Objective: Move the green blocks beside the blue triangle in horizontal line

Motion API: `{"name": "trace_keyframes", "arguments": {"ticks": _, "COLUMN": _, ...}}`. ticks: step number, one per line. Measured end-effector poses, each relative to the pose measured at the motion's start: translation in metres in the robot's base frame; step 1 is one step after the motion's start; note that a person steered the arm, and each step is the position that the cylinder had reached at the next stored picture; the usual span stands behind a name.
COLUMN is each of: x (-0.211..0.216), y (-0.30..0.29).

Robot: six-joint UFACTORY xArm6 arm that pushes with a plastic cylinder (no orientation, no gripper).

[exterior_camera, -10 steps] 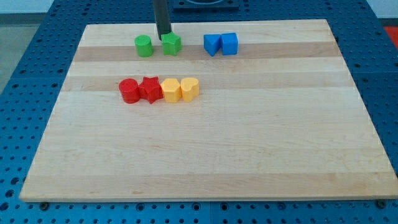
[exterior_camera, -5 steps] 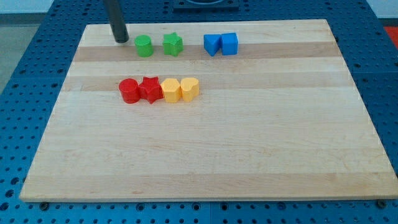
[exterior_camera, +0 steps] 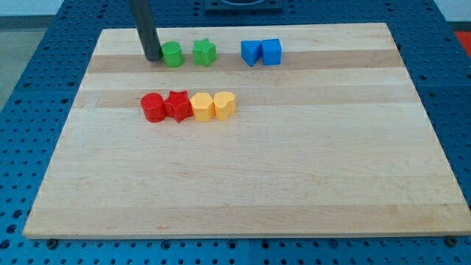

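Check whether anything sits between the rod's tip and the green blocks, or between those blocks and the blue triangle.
Nothing visible does. My tip sits against the view's left side of the green round block. To its right come the green star-shaped block, then bare wooden board, then the blue triangle block. The red and yellow blocks lie lower, off that line.

So near the view's top there's a green cylinder (exterior_camera: pixel 173 54), then a small gap, then a green star-ish block (exterior_camera: pixel 204 52) to its right. A bigger gap follows before the blue triangle (exterior_camera: pixel 252 52). All three sit roughly in one horizontal row.
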State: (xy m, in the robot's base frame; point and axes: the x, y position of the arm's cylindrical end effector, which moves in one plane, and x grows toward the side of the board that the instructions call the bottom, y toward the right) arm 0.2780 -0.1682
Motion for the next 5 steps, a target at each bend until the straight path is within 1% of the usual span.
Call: {"name": "trace_keyframes", "arguments": {"ticks": 5, "x": -0.004, "y": 0.055}}
